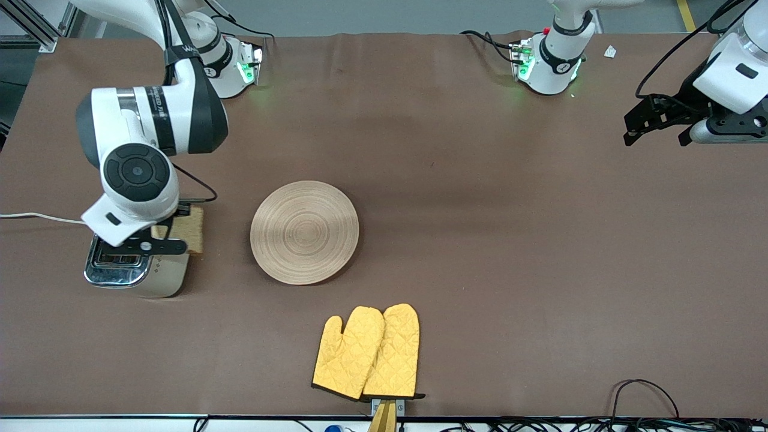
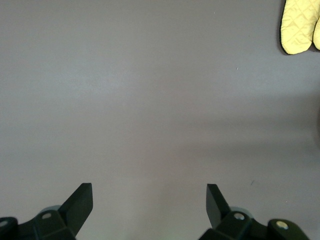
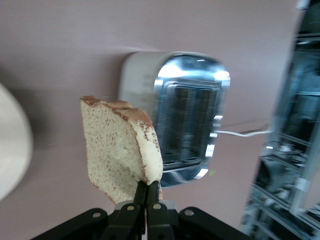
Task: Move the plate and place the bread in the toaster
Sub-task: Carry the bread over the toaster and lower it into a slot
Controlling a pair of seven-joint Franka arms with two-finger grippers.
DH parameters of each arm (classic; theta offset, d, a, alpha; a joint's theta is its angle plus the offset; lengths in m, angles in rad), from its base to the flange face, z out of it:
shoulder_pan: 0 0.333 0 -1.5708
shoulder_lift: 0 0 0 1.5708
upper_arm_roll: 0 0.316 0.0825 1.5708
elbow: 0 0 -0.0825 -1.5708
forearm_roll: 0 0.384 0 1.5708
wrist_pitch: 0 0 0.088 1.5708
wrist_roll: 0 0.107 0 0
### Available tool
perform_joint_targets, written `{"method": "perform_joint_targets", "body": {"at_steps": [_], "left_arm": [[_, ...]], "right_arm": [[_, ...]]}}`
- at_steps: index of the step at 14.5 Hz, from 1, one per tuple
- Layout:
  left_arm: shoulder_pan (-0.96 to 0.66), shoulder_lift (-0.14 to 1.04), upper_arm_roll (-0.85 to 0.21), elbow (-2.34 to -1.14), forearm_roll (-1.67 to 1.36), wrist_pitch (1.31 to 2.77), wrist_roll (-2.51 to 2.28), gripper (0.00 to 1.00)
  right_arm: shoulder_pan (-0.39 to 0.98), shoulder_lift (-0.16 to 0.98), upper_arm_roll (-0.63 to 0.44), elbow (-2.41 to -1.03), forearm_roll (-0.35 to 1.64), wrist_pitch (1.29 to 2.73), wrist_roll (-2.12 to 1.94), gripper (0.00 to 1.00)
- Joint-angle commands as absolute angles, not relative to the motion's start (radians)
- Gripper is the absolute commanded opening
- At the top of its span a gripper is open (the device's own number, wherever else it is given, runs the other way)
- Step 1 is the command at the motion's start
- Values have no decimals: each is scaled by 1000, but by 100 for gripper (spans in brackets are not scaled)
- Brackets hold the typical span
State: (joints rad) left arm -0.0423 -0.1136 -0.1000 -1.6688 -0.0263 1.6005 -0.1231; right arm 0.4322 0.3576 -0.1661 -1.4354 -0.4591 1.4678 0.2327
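The wooden plate [image 1: 304, 232] lies flat near the table's middle; its edge shows in the right wrist view [image 3: 12, 145]. The cream and chrome toaster [image 1: 135, 270] stands at the right arm's end of the table, its two slots open upward [image 3: 187, 122]. My right gripper [image 1: 171, 231] is shut on the bread [image 1: 191, 229] and holds the slice on edge in the air, over the table just beside the toaster on its plate side [image 3: 117, 155]. My left gripper [image 1: 657, 120] is open and empty, waiting high over the left arm's end of the table [image 2: 149, 192].
Two yellow oven mitts [image 1: 369, 352] lie nearer the front camera than the plate; one shows in the left wrist view [image 2: 300, 25]. The toaster's white cord [image 1: 36, 216] runs off the right arm's end of the table. Cables lie along the front edge.
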Motion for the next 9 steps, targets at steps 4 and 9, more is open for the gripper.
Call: {"method": "perform_joint_targets", "body": {"at_steps": [4, 9], "left_arm": [[-49, -110, -100, -1658, -25, 1603, -135, 100], [-46, -101, -97, -1649, -17, 1605, -120, 100]], "right_arm": [[384, 353, -181, -1450, -684, 1436, 285, 0], [336, 391, -179, -1497, -683, 1428, 420, 1]]}}
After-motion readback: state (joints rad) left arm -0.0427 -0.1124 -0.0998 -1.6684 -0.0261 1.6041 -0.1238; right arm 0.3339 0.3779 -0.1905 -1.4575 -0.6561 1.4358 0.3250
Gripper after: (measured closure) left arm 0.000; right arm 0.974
